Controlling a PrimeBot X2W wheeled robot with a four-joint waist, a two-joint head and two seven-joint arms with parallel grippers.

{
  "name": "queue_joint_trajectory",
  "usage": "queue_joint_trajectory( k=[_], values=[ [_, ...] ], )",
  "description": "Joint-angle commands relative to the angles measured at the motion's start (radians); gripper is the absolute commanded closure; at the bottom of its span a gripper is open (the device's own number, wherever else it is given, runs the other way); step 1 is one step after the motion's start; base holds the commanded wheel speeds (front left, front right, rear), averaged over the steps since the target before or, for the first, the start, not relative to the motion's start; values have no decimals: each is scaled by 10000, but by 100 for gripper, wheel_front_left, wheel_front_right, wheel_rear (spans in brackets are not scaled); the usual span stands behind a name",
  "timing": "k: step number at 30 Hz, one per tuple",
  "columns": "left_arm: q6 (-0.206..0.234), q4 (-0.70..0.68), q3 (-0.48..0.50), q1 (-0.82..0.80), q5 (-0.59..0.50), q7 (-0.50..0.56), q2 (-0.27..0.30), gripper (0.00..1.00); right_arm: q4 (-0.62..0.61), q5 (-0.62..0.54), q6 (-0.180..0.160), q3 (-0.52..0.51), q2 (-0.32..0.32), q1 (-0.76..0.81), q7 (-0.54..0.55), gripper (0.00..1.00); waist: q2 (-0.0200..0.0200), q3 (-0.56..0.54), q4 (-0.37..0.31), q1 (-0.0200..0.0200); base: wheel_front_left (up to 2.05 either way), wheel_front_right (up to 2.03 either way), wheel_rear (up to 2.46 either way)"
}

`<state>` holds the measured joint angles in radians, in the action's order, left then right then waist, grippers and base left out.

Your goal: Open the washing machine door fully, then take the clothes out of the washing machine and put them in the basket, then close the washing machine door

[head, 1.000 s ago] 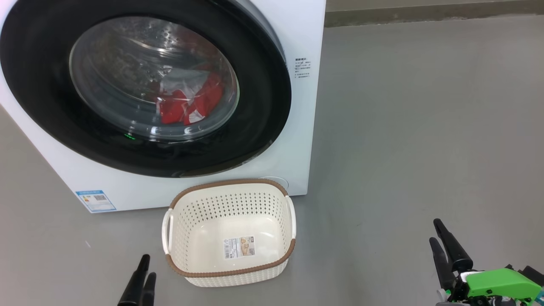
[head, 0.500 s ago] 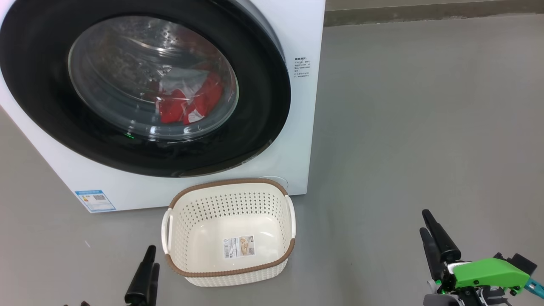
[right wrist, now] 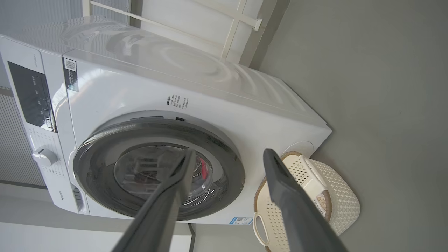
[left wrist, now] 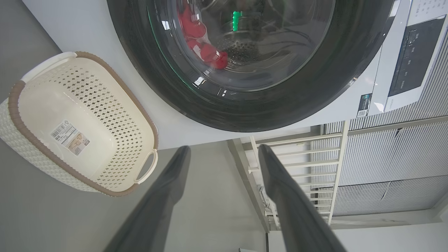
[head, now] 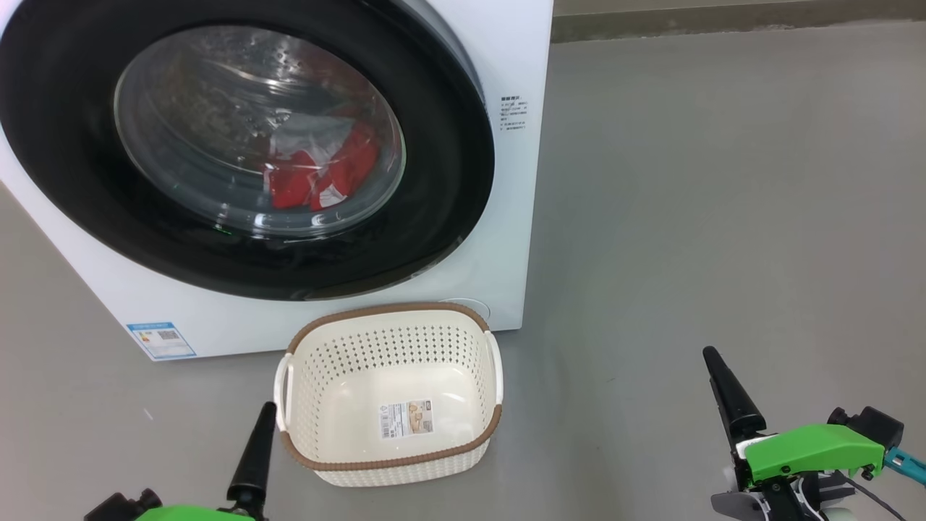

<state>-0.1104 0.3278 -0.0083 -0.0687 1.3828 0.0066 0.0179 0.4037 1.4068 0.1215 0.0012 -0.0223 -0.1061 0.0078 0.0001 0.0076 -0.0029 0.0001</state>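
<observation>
Left gripper (left wrist: pixel 223 148), right gripper (right wrist: pixel 229 152): fingers (left wrist: pixel 168 189) spread, probably empty.

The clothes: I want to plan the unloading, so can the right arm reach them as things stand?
Probably not. The washing machine door covers the clothes, which lie behind its glass; the open right end effector hangs well short.

Closed washing machine door (head: pixel 448 181), red clothes (head: pixel 347 168) behind its glass (white patches too), basket (head: pixel 405 472) just in front.
</observation>
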Motion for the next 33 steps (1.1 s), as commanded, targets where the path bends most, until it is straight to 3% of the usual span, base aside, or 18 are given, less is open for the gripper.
queue_joint_trajectory(
  k=[1, 15, 33],
  values=[
    [54, -315, 48, -420, -241, -109, 133, 0, -217, -287, 35, 58, -89, -572, -133, 0, -1, 3, 2, -1, 0, 0, 0],
    [247, -571, -186, -730, -2606, -551, 164, 0, -325, -2984, 45, 160, -100, -842, -574, 0, -1, 36, 7, -1, 0, 0, 0],
    [476, -819, -364, -965, -4888, -1055, 201, 0, -327, -5133, 56, 656, -142, -1088, -1075, 0, -1, -22, -7, -1, 0, 0, 0]
  ],
)
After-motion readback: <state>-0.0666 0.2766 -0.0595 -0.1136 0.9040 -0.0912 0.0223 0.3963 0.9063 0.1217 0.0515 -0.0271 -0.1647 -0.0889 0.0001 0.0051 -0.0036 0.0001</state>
